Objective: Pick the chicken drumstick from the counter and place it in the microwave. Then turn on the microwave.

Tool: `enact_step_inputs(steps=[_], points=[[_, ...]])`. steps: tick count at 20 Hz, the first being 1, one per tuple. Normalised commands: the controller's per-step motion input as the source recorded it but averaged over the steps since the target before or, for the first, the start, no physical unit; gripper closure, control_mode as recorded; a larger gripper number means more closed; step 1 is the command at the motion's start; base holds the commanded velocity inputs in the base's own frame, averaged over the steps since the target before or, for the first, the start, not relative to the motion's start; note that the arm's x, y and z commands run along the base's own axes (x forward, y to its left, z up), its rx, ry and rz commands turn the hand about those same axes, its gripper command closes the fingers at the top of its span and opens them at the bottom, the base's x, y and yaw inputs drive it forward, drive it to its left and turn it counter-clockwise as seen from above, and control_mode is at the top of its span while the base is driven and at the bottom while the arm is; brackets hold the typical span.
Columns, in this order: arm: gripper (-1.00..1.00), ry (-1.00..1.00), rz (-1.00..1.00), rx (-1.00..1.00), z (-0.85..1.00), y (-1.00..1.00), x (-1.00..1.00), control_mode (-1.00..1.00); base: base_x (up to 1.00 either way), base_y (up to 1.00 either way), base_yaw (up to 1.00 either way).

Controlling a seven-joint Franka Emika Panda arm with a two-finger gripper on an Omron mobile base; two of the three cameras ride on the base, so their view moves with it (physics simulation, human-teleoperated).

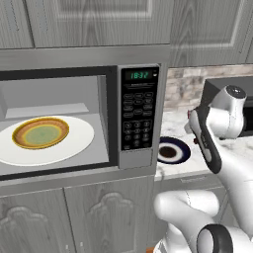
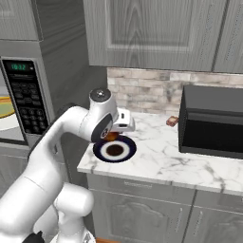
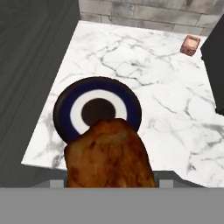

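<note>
Drumstick held above counter.
Gripper closed on the drumstick, over 1 blue-rimmed plate; microwave door open, bowl on turntable.

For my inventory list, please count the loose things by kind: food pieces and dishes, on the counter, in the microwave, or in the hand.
Food pieces: 2, the chicken drumstick in the hand, and a small pinkish cube on the counter.
Dishes: 2, the blue and white plate on the counter, and the yellow-brown bowl in the microwave.
Total: 4.
</note>
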Motion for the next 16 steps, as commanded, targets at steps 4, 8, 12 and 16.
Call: enact_step_inputs(steps=[4, 8, 12, 16], points=[[1.00, 0.00, 0.00, 0.00, 0.43, 0.00, -0.51, -1.00, 0.00, 0.00, 0.00], [1.00, 0.00, 0.00, 0.00, 0.42, 0.00, -0.54, -1.00, 0.00, 0.00, 0.00], [1.00, 0.00, 0.00, 0.00, 0.36, -0.03, -0.63, -1.00, 0.00, 0.00, 0.00], [1.00, 0.00, 0.00, 0.00, 0.27, -0.03, -0.63, -1.00, 0.00, 0.00, 0.00]])
